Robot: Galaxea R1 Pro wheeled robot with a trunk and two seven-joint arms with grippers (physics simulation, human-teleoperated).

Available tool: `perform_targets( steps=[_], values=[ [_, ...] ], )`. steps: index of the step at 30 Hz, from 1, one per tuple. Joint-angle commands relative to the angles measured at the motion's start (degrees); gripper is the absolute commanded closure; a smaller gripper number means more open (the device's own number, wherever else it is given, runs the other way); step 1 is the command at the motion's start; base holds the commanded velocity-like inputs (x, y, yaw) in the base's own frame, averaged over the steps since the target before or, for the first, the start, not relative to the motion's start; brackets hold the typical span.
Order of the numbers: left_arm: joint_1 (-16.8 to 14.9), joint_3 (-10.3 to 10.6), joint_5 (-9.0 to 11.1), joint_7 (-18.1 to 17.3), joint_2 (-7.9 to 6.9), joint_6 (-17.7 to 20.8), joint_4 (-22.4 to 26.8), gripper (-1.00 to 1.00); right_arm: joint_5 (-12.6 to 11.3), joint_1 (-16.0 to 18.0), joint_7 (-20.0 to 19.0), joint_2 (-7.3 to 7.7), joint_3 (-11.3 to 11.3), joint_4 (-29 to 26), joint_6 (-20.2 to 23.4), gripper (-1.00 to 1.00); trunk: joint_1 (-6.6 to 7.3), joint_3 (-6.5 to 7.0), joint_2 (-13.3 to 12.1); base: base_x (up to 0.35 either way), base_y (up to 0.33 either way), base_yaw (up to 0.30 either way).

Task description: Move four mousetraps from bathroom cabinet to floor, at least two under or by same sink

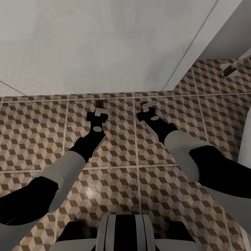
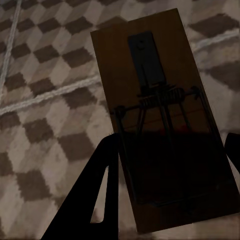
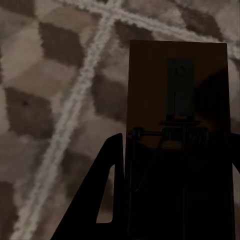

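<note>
**A:** Both arms are low over the tiled floor [image 1: 115,146], close to the white wall [image 1: 87,42]. Left gripper [image 1: 100,112] is clamped on a mousetrap [image 2: 162,120], the fingers tight against its long edges.

**B:** Same on the other side: right gripper [image 1: 147,106] closed on a second trap [image 3: 177,140], held just above a grout line.

**A:** So neither of these two is set down yet?

**B:** From the wrist views both look gripped, not released. Whether they touch the tiles, I can't tell.

**A:** And the other two?

**B:** No telling from here. My read is roughly halfway, with placing still to come.

**A:** Any container?

**B:** None I can make out, so nothing to report inside one.
</note>
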State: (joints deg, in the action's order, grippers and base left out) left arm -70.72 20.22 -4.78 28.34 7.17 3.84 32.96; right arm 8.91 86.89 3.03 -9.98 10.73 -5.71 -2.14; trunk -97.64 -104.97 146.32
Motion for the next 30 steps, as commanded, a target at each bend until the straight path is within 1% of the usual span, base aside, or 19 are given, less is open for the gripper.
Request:
perform_targets(
  steps=[1,14,21,30],
  values=[
    [0.0,0.3,-0.6,0.5,0.00,0.5,-0.4,1.00,0.5,0.0,0.2,-0.02,0.0,0.1,-0.1,1.00,0.01,-0.03,0.0,0.000,0.000,0.000],
    [0.0,0.2,-0.6,0.4,0.02,0.2,-2.4,1.00,0.4,0.0,-0.1,-0.02,0.0,0.1,-0.2,1.00,0.01,-0.03,0.0,0.000,0.000,0.000],
    [0.0,0.2,-0.6,0.4,0.03,-2.2,-4.2,1.00,0.4,0.0,-0.1,-0.02,0.0,0.1,-0.2,1.00,0.01,-0.03,0.0,0.000,0.000,0.000],
    [0.0,0.2,-0.6,0.4,0.03,-2.6,-4.6,1.00,0.4,0.0,-0.1,-0.02,0.0,0.1,-0.2,1.00,0.01,-0.03,0.0,0.000,0.000,0.000]
  ],
)
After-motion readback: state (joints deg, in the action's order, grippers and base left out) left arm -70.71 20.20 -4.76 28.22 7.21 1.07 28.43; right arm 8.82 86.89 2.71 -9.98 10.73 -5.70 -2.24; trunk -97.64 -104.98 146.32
